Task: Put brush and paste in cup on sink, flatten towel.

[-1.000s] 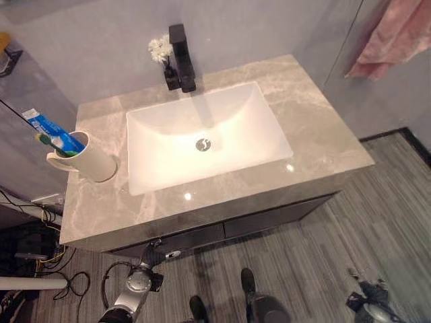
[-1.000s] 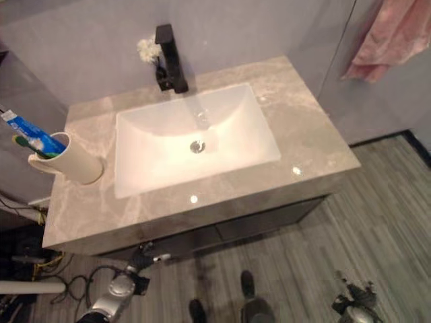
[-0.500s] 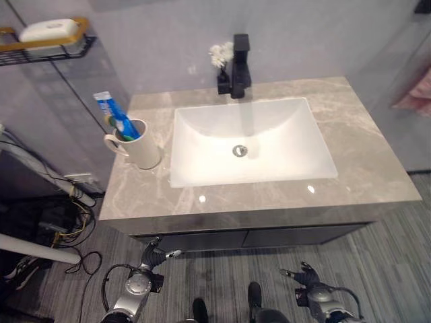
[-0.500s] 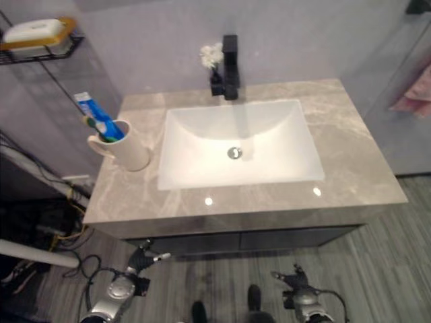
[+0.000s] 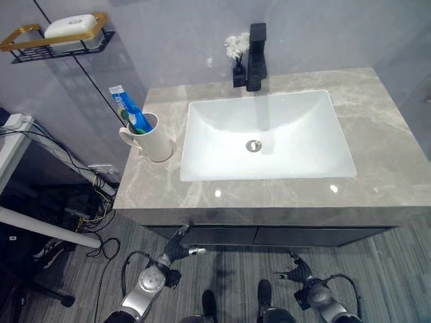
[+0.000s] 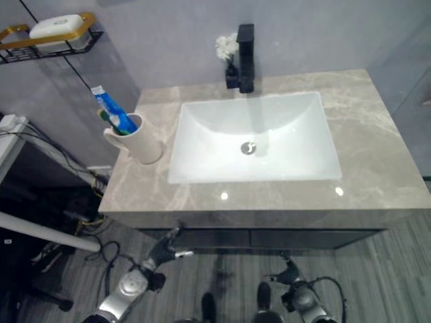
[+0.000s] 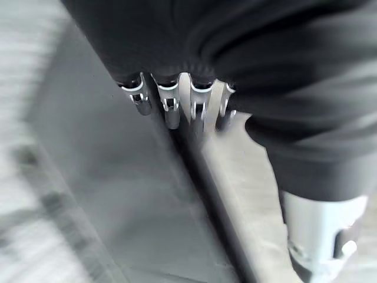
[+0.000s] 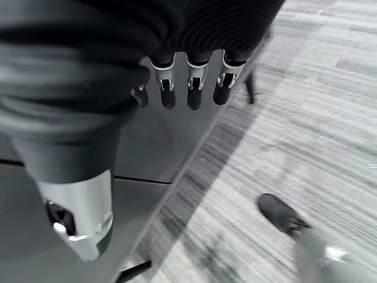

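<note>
A white cup (image 5: 157, 141) stands on the grey marble countertop (image 5: 380, 158), left of the white sink basin (image 5: 303, 145). A blue toothpaste tube (image 5: 127, 108) and a green toothbrush (image 5: 125, 119) stick out of the cup. My left hand (image 5: 176, 245) hangs low in front of the dark cabinet (image 5: 222, 235), its fingers (image 7: 171, 107) straight and holding nothing. My right hand (image 5: 297, 270) hangs low over the floor on the right, fingers (image 8: 189, 89) relaxed and empty.
A black faucet (image 5: 256, 57) and a small vase of white flowers (image 5: 236, 48) stand at the back of the basin. A wall shelf with a white soap bar (image 5: 70, 27) hangs at the upper left. Cables and a white pipe (image 5: 40, 229) lie left of the cabinet.
The camera has swung left: the pink towel has gone from the picture and the wall shelf has come in. Both hands stay low and empty; the cup has not moved.
</note>
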Controlling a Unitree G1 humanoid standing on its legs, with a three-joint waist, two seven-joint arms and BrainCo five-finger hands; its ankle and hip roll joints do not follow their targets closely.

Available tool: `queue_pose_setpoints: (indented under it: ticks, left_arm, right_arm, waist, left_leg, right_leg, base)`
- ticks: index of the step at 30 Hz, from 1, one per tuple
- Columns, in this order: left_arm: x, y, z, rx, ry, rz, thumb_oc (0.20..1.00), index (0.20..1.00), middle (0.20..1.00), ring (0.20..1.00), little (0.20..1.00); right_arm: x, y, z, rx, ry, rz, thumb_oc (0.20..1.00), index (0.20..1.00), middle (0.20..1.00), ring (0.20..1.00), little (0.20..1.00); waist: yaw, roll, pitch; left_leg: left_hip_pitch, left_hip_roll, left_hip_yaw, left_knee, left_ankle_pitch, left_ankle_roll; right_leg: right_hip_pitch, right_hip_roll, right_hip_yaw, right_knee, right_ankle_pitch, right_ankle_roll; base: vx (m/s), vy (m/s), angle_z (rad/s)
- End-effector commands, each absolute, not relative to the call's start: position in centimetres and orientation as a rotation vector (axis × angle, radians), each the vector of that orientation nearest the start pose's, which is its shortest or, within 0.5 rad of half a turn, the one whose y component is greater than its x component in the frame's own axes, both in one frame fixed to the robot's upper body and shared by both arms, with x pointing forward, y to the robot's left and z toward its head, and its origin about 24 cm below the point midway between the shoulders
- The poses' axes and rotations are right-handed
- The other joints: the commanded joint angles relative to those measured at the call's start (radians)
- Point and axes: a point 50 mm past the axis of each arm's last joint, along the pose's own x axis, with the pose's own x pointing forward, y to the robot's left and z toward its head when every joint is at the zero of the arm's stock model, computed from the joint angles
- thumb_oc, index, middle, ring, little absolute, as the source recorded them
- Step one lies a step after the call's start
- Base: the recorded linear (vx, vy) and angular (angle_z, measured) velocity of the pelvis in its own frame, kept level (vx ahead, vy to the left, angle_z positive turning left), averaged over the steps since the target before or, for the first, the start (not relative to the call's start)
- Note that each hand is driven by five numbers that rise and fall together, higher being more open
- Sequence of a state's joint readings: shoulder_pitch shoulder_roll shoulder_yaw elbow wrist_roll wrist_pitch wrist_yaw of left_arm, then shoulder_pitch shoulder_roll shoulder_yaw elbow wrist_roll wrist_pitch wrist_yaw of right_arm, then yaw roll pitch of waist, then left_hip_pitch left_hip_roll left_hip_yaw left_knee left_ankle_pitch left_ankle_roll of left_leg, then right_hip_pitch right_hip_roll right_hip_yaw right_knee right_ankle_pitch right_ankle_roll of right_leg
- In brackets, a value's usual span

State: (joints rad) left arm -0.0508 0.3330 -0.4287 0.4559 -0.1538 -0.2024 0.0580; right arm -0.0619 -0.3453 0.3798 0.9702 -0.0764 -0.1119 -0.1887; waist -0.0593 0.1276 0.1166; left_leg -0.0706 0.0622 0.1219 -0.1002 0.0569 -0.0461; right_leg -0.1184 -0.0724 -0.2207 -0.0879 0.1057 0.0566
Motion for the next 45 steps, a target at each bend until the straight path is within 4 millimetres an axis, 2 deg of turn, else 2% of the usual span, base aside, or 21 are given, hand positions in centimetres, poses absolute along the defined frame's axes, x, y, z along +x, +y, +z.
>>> queue_pose_setpoints:
  ticks: [1,2,3,5,6,8,14,17,18,22,26,27,28,29,30,31,32,33,35,39,45]
  left_arm:
    - [26.4,16.6,-0.3,0.210,0.076,-0.189,0.784,0.784,0.784,0.784,0.784]
    - [26.3,16.6,-0.3,0.210,0.076,-0.189,0.780,0.780,0.780,0.780,0.780]
    - [26.4,16.6,0.1,0.221,0.059,-0.192,0.589,0.589,0.589,0.589,0.589]
    - [26.4,16.7,0.8,0.209,0.023,-0.184,0.278,0.278,0.278,0.278,0.278]
    - [26.7,16.6,1.3,0.198,0.000,-0.177,0.200,0.200,0.200,0.200,0.200]
    - [27.0,16.6,2.9,0.186,-0.071,-0.186,0.200,0.200,0.200,0.200,0.200]
    - [27.2,16.5,5.3,0.116,-0.172,-0.195,0.200,0.200,0.200,0.200,0.200]
    - [27.2,15.8,5.3,0.090,-0.162,-0.235,0.200,0.200,0.200,0.200,0.200]
    - [27.2,15.3,4.7,0.120,-0.136,-0.265,0.200,0.200,0.200,0.200,0.200]
    - [27.3,15.1,4.0,0.180,-0.109,-0.283,0.200,0.200,0.200,0.200,0.200]
    - [27.2,15.9,3.2,0.357,-0.079,-0.300,0.200,0.200,0.200,0.200,0.200]
    - [27.4,16.0,2.1,0.426,-0.038,-0.286,0.363,0.363,0.363,0.363,0.363]
    - [27.1,16.4,1.6,0.457,-0.010,-0.308,0.658,0.658,0.658,0.658,0.658]
    - [26.5,17.5,0.1,0.552,0.059,-0.298,0.787,0.787,0.787,0.787,0.787]
    - [26.2,18.0,-0.5,0.583,0.089,-0.303,1.000,1.000,1.000,1.000,1.000]
    - [26.2,18.0,-0.5,0.583,0.089,-0.303,1.000,1.000,1.000,1.000,1.000]
    - [25.4,18.7,-2.1,0.652,0.162,-0.323,1.000,1.000,1.000,1.000,1.000]
    - [25.4,18.7,-2.1,0.652,0.162,-0.323,1.000,1.000,1.000,1.000,1.000]
    - [24.9,19.9,-3.6,0.753,0.230,-0.297,1.000,1.000,1.000,1.000,1.000]
    - [24.3,20.1,-5.1,0.807,0.289,-0.281,1.000,1.000,1.000,1.000,1.000]
    - [24.9,20.0,-4.7,0.815,0.251,-0.227,1.000,1.000,1.000,1.000,1.000]
  right_arm:
    - [19.1,-20.8,-11.5,-0.649,0.694,0.134,1.000,1.000,1.000,1.000,1.000]
    - [19.1,-20.8,-11.5,-0.649,0.694,0.134,1.000,1.000,1.000,1.000,1.000]
    - [18.8,-20.8,-11.7,-0.648,0.702,0.135,1.000,1.000,1.000,1.000,1.000]
    - [18.8,-20.5,-11.7,-0.654,0.697,0.153,1.000,1.000,1.000,1.000,1.000]
    - [18.9,-20.2,-11.7,-0.665,0.685,0.172,1.000,1.000,1.000,1.000,1.000]
    - [19.0,-19.8,-11.7,-0.670,0.683,0.195,1.000,1.000,1.000,1.000,1.000]
    - [19.4,-19.6,-11.7,-0.653,0.694,0.172,1.000,1.000,1.000,1.000,1.000]
    - [19.1,-20.4,-12.0,-0.637,0.733,0.126,1.000,1.000,1.000,1.000,1.000]
    - [18.5,-21.1,-12.4,-0.627,0.775,0.089,1.000,1.000,1.000,1.000,1.000]
    - [17.7,-21.9,-12.9,-0.613,0.828,0.050,1.000,1.000,1.000,1.000,1.000]
    - [17.3,-22.5,-13.0,-0.608,0.855,0.030,1.000,1.000,1.000,1.000,1.000]
    - [17.1,-22.3,-13.1,-0.611,0.859,0.039,1.000,1.000,1.000,1.000,1.000]
    - [17.2,-22.6,-13.1,-0.615,0.861,0.034,1.000,1.000,1.000,1.000,1.000]
    - [17.4,-22.5,-12.9,-0.618,0.841,0.047,1.000,1.000,1.000,1.000,1.000]
    - [17.6,-22.7,-12.8,-0.622,0.839,0.038,1.000,1.000,1.000,1.000,1.000]
    - [17.6,-22.7,-12.8,-0.622,0.839,0.038,1.000,1.000,1.000,1.000,1.000]
    - [17.9,-23.0,-12.6,-0.623,0.832,0.027,1.000,1.000,1.000,1.000,1.000]
    - [17.9,-23.0,-12.6,-0.623,0.833,0.027,1.000,1.000,1.000,1.000,1.000]
    - [18.2,-23.3,-12.4,-0.617,0.824,0.003,1.000,1.000,1.000,1.000,1.000]
    - [18.4,-23.3,-12.3,-0.605,0.816,-0.020,1.000,1.000,1.000,1.000,1.000]
    - [17.6,-23.2,-12.7,-0.617,0.843,-0.014,1.000,1.000,1.000,1.000,1.000]
  waist:
    - [-0.021,-0.061,0.013]
    - [-0.021,-0.061,0.013]
    - [-0.020,-0.062,0.010]
    - [-0.020,-0.064,0.007]
    - [-0.021,-0.065,0.005]
    - [-0.019,-0.066,0.002]
    - [-0.017,-0.065,0.003]
    - [-0.020,-0.059,0.007]
    - [-0.024,-0.054,0.007]
    - [-0.027,-0.043,0.008]
    - [-0.024,-0.025,0.004]
    - [-0.026,-0.021,0.003]
    - [-0.023,-0.016,0.001]
    - [-0.015,-0.012,-0.003]
    - [-0.012,-0.010,-0.004]
    - [-0.013,-0.010,-0.004]
    - [-0.007,-0.007,-0.006]
    - [-0.008,-0.007,-0.006]
    - [-0.001,-0.007,-0.010]
    - [0.001,-0.015,-0.016]
    - [-0.002,-0.033,-0.019]
  left_leg:
    - [-0.026,0.030,0.054,0.013,0.024,-0.068]
    - [-0.026,0.030,0.055,0.013,0.024,-0.068]
    - [-0.024,0.031,0.058,0.013,0.023,-0.067]
    - [-0.022,0.032,0.063,0.013,0.021,-0.067]
    - [-0.022,0.033,0.066,0.013,0.020,-0.067]
    - [-0.023,0.035,0.068,0.013,0.018,-0.067]
    - [-0.042,0.035,0.085,0.013,0.018,-0.065]
    - [-0.048,0.036,0.088,0.013,0.020,-0.066]
    - [-0.044,0.038,0.088,0.013,0.020,-0.067]
    - [-0.035,0.038,0.084,0.013,0.020,-0.070]
    - [-0.029,0.037,0.071,0.013,0.021,-0.076]
    - [-0.028,0.038,0.064,0.013,0.023,-0.079]
    - [-0.026,0.038,0.059,0.013,0.025,-0.080]
    - [-0.025,0.041,0.051,0.013,0.030,-0.084]
    - [-0.024,0.041,0.043,0.013,0.032,-0.086]
    - [-0.024,0.041,0.043,0.013,0.032,-0.086]
    - [-0.024,0.041,0.036,0.013,0.036,-0.088]
    - [-0.024,0.041,0.035,0.013,0.036,-0.088]
    - [-0.022,0.042,0.026,0.013,0.039,-0.091]
    - [-0.019,0.045,0.022,0.013,0.041,-0.092]
    - [-0.010,0.051,0.031,0.013,0.036,-0.089]
  right_leg:
    - [0.067,-0.078,0.044,0.030,-0.077,0.066]
    - [0.068,-0.077,0.045,0.030,-0.077,0.066]
    - [0.068,-0.076,0.048,0.024,-0.075,0.066]
    - [0.068,-0.076,0.053,0.016,-0.071,0.068]
    - [0.067,-0.075,0.055,0.011,-0.068,0.069]
    - [0.065,-0.077,0.061,0.003,-0.065,0.071]
    - [0.030,-0.083,0.088,0.001,-0.049,0.080]
    - [0.021,-0.085,0.094,0.001,-0.044,0.081]
    - [0.025,-0.085,0.092,0.001,-0.044,0.080]
    - [0.041,-0.084,0.083,0.001,-0.049,0.076]
    - [0.063,-0.083,0.066,0.004,-0.060,0.072]
    - [0.069,-0.082,0.059,0.007,-0.064,0.070]
    - [0.075,-0.081,0.051,0.009,-0.069,0.068]
    - [0.083,-0.077,0.040,0.017,-0.077,0.064]
    - [0.090,-0.074,0.031,0.021,-0.084,0.061]
    - [0.090,-0.074,0.031,0.021,-0.084,0.061]
    - [0.095,-0.071,0.020,0.028,-0.092,0.057]
    - [0.096,-0.071,0.018,0.029,-0.093,0.057]
    - [0.104,-0.066,0.006,0.031,-0.100,0.053]
    - [0.116,-0.060,-0.004,0.025,-0.105,0.051]
    - [0.119,-0.058,0.000,0.021,-0.105,0.053]
  base:
    - [0.00,-0.035,-0.03]
    - [0.00,-0.022,-0.05]
    - [0.00,-0.006,-0.04]
    - [0.00,0.000,0.00]
    - [-0.01,-0.012,-0.10]
    - [-0.01,-0.004,-0.13]
    - [-0.03,0.011,-0.14]
    - [-0.02,0.009,-0.09]
    - [0.00,0.000,0.00]
    - [0.01,-0.008,0.02]
    - [0.02,-0.028,0.11]
    - [0.01,-0.042,0.23]
    - [0.01,-0.069,0.26]
    - [0.01,-0.075,0.33]
    - [0.00,-0.059,0.30]
    - [0.00,-0.051,0.26]
    - [-0.01,-0.029,0.21]
    - [0.00,-0.044,0.18]
    - [0.01,-0.035,0.24]
    - [0.02,-0.028,0.10]
    - [0.02,-0.012,0.07]
